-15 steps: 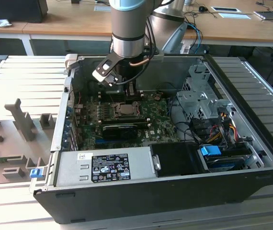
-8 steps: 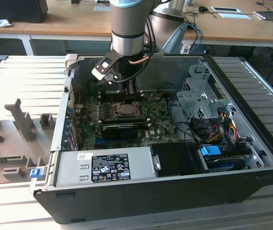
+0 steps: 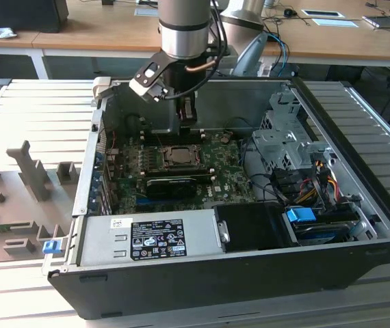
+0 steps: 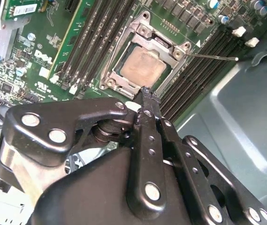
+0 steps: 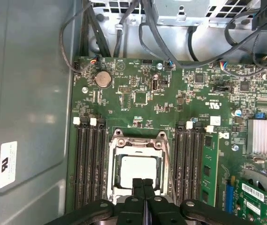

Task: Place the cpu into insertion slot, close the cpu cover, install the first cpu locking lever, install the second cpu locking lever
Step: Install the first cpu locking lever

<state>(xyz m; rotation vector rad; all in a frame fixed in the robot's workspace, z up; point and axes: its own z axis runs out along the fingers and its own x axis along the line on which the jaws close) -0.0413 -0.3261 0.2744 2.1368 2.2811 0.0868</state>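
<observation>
The cpu (image 5: 138, 169), a silver-grey square chip, lies flat in the insertion slot (image 5: 111, 164) on the green board; it also appears in the second wrist view (image 4: 143, 65) and the exterior view (image 3: 179, 156). The cpu cover (image 4: 124, 42), a silvery frame with a square window, lies down around the chip. A thin wire locking lever (image 4: 213, 57) sticks out sideways over the memory slots. My gripper (image 5: 143, 183) hangs just above the socket's edge, shut with its fingers pressed together and nothing between them. It shows as well in the second wrist view (image 4: 145, 91) and the exterior view (image 3: 187, 113).
Black memory slots (image 5: 89, 164) flank the socket on both sides. A long black card (image 3: 171, 186) lies in front of it, then the power supply (image 3: 147, 239). A drive cage (image 3: 284, 137) and cables (image 3: 318, 178) fill the exterior view's right. The case wall (image 5: 25, 93) stands close by.
</observation>
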